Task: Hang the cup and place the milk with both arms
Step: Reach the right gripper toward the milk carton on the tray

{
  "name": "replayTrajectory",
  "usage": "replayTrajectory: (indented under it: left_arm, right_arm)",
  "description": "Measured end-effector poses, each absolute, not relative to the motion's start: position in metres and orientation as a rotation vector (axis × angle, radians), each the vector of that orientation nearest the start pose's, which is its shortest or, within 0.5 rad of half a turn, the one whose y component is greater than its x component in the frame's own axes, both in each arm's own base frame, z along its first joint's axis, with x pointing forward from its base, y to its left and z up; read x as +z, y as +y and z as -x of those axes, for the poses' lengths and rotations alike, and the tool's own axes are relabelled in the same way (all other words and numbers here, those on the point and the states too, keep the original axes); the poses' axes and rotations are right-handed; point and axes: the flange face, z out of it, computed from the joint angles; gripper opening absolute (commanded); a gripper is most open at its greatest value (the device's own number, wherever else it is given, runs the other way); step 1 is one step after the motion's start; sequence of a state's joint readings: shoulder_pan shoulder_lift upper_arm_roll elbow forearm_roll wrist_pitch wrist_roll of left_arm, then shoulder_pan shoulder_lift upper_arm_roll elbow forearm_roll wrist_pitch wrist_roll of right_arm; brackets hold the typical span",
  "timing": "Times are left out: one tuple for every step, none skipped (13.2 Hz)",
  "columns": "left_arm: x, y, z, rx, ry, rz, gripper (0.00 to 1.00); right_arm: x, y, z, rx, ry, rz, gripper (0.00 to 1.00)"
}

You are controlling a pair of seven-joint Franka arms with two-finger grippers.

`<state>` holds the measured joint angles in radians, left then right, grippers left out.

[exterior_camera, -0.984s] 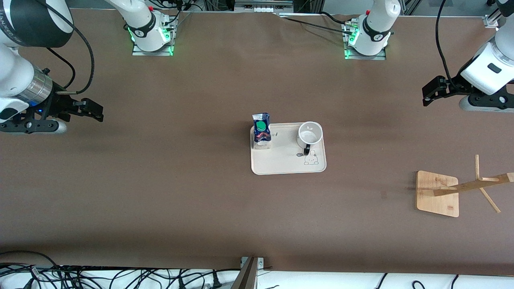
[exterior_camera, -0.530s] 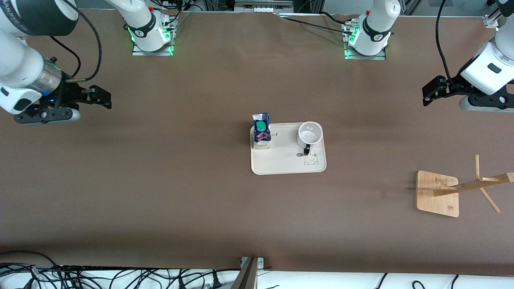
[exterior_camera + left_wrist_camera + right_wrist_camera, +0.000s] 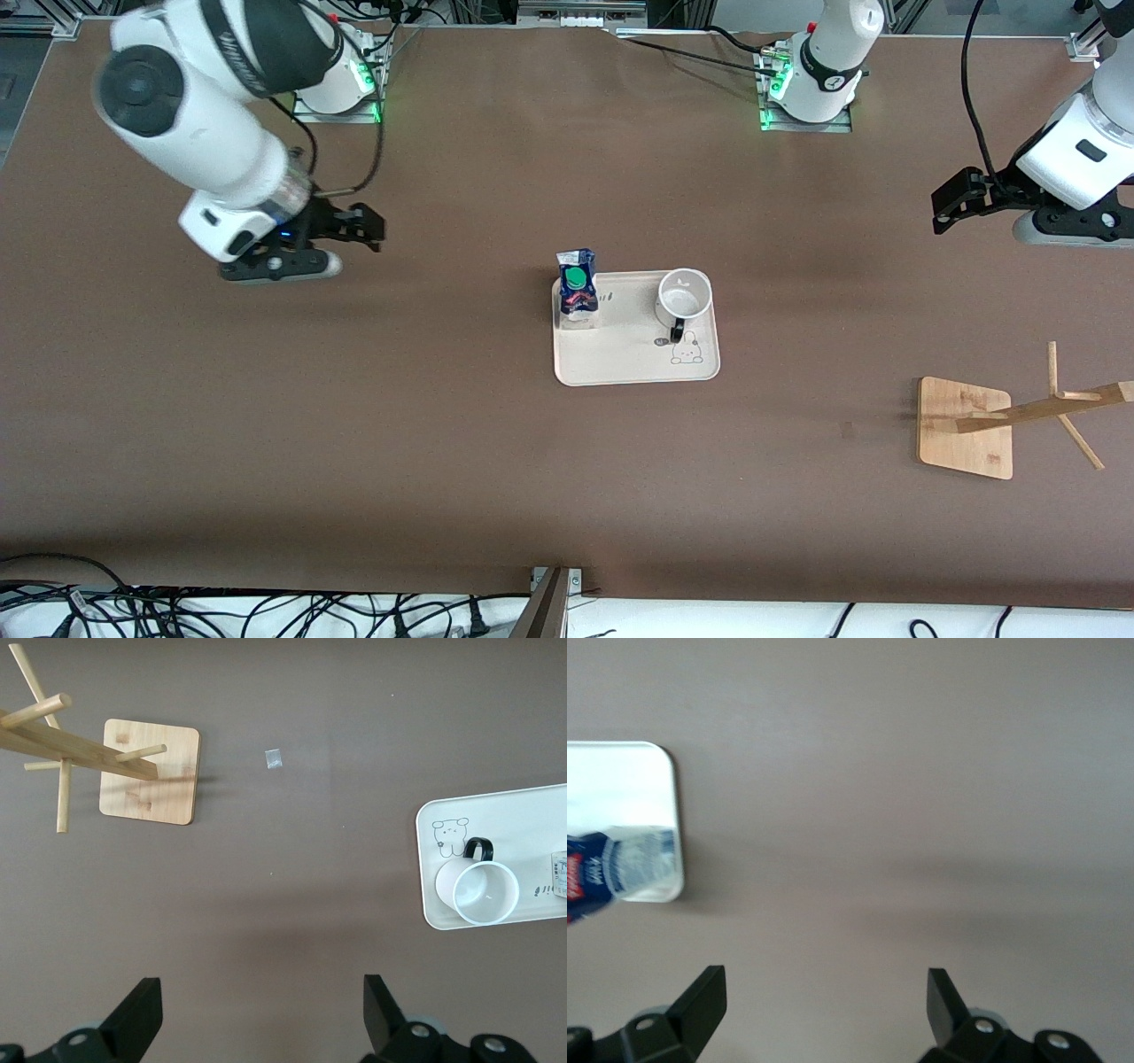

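The white cup with its black handle stands upright on a cream tray in the middle of the table. The blue and white milk with a green cap stands on the same tray, at the corner toward the right arm's end. My right gripper hangs open and empty over bare table between its end and the tray. In the right wrist view the milk shows at the tray's corner, well off from the gripper. My left gripper waits open over its end of the table.
A wooden cup rack with slanted pegs stands toward the left arm's end, nearer the front camera than the tray. The left wrist view shows the rack, the cup, the tray and a small scrap on the mat.
The right arm has swung from its end of the table toward the tray, gripper still open. The left arm, cup and milk have not moved.
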<state>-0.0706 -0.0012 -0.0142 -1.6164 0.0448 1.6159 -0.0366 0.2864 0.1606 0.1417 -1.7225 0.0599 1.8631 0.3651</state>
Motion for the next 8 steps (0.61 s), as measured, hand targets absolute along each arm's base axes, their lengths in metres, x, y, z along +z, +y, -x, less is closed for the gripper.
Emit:
replayTrajectory:
  left_arm:
    - [0.608,-0.042,-0.556,-0.005,0.077,3.096,1.00]
    - [0.608,-0.042,-0.556,-0.005,0.077,3.096,1.00]
    - [0.608,-0.042,-0.556,-0.005,0.077,3.096,1.00]
    - [0.608,-0.042,-0.556,-0.005,0.076,3.096,1.00]
    - [0.608,-0.042,-0.556,-0.005,0.076,3.096,1.00]
    - [0.608,-0.042,-0.556,-0.005,0.075,3.096,1.00]
    - [0.608,-0.041,-0.556,-0.005,0.075,3.096,1.00]
    - [0.608,-0.041,-0.556,-0.004,0.074,3.096,1.00]
  right_arm:
    - [0.474,0.280,-0.551,0.054,-0.021,3.064,1.00]
    - [0.462,0.309,-0.547,0.039,0.031,3.053,1.00]
    - [0.450,0.339,-0.544,0.033,0.076,3.042,1.00]
    - [0.441,0.370,-0.541,0.029,0.113,3.028,1.00]
    - [0.435,0.399,-0.541,0.028,0.155,3.013,1.00]
    - [0.429,0.426,-0.541,0.029,0.193,2.997,1.00]
    - [0.421,0.451,-0.541,0.028,0.223,2.987,1.00]
    - [0.412,0.472,-0.540,0.019,0.246,2.989,1.00]
